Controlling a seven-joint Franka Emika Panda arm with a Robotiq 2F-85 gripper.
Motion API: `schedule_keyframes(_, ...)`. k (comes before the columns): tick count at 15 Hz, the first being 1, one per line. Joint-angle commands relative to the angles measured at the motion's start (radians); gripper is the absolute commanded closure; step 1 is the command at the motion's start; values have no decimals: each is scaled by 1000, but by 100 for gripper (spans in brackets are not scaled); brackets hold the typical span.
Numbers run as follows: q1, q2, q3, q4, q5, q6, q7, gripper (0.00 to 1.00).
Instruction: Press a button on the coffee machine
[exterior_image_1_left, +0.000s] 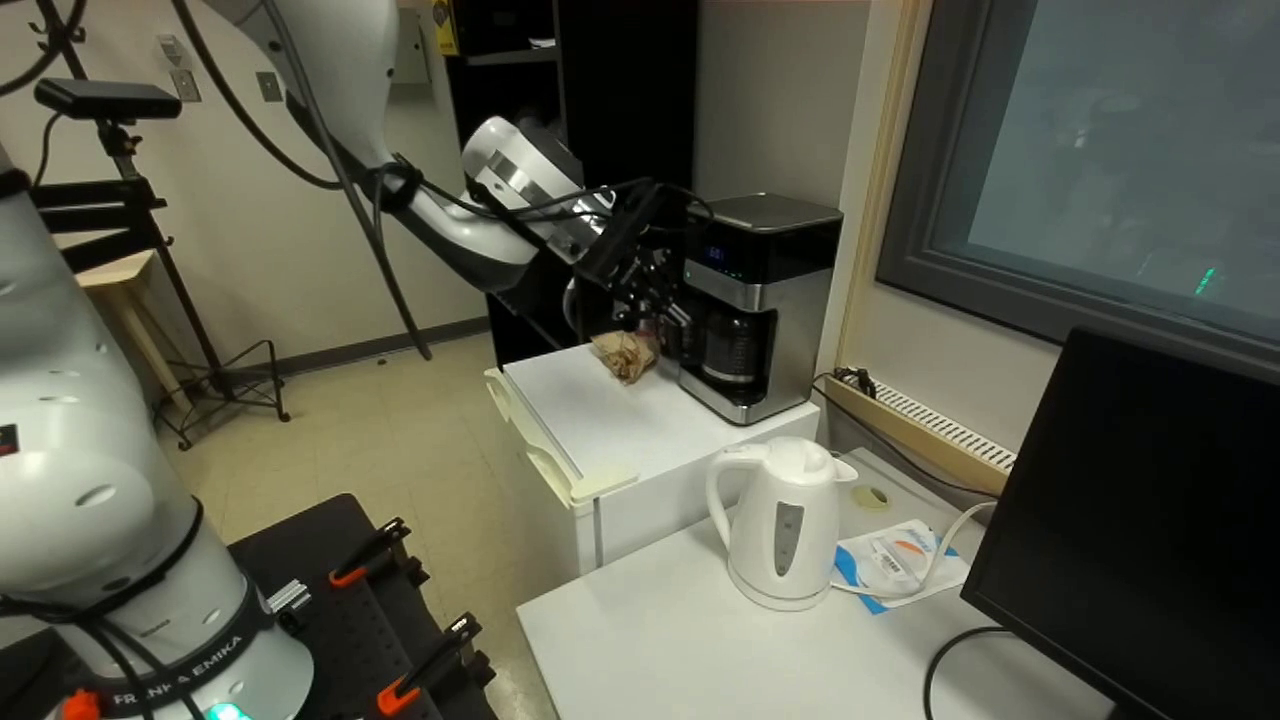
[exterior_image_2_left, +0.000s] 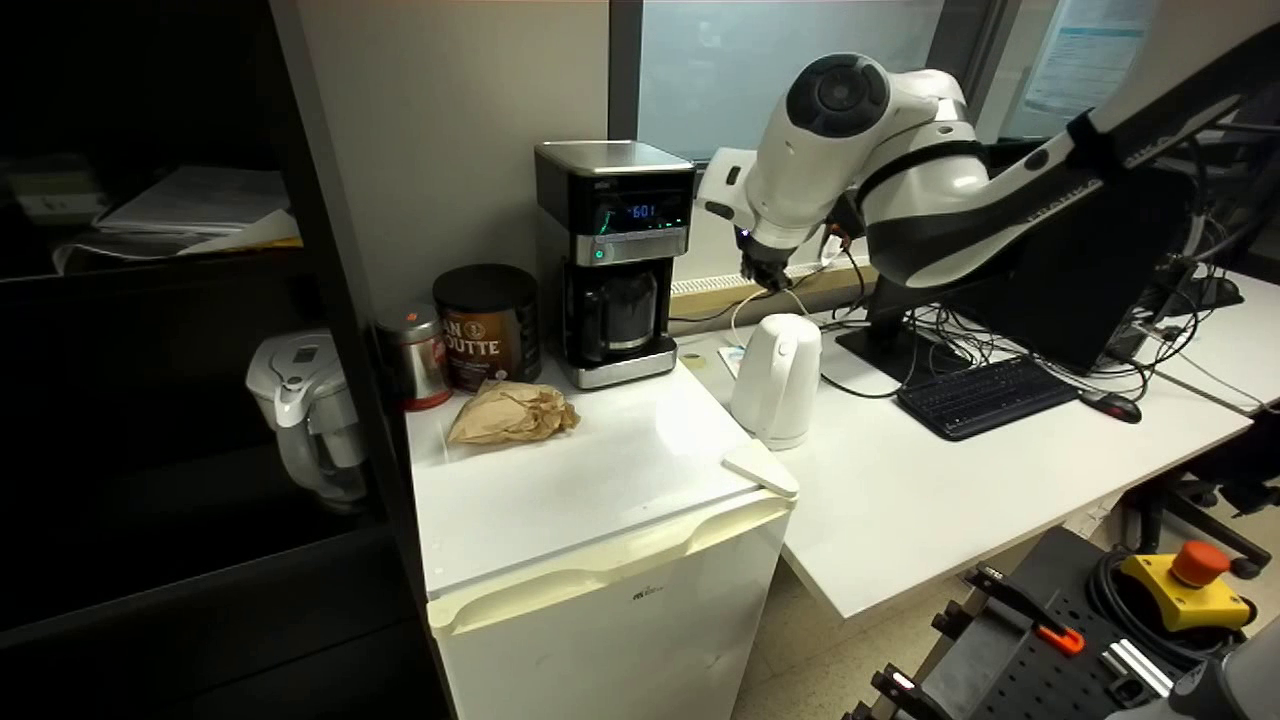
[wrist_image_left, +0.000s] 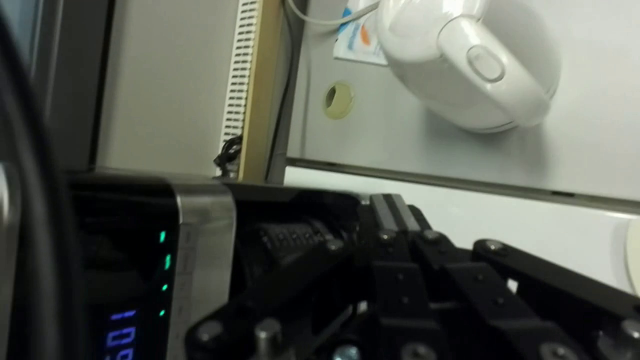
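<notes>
The coffee machine (exterior_image_1_left: 762, 300) is a boxy black and silver drip maker with a dark carafe in its recess. In an exterior view the machine (exterior_image_2_left: 615, 215) shows a blue clock display and a lit green button (exterior_image_2_left: 599, 253) on its silver band. In the wrist view its silver band (wrist_image_left: 205, 270) and green lights are at the left. My gripper (wrist_image_left: 395, 212) is shut and empty, its fingertips together beside the carafe area in the picture. In one exterior view the gripper (exterior_image_1_left: 680, 316) overlaps the carafe side, and in the other the gripper (exterior_image_2_left: 768, 278) appears right of the machine. Contact is not visible.
A white kettle (exterior_image_1_left: 790, 525) stands on the desk beside the white fridge top (exterior_image_2_left: 590, 490). A brown paper bag (exterior_image_2_left: 512, 412), a coffee can (exterior_image_2_left: 488, 330) and a metal canister (exterior_image_2_left: 418, 355) are left of the machine. A monitor (exterior_image_1_left: 1140, 530) and wall edge are nearby.
</notes>
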Motion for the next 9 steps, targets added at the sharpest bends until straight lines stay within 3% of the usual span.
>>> schedule_keyframes(1,-3,53,-5,67,-207,170,198,100)
schedule_keyframes(5,1,109,2,151,-468,297,408,100)
schedule_keyframes(9,0,178,14,236,-639,349,558,100)
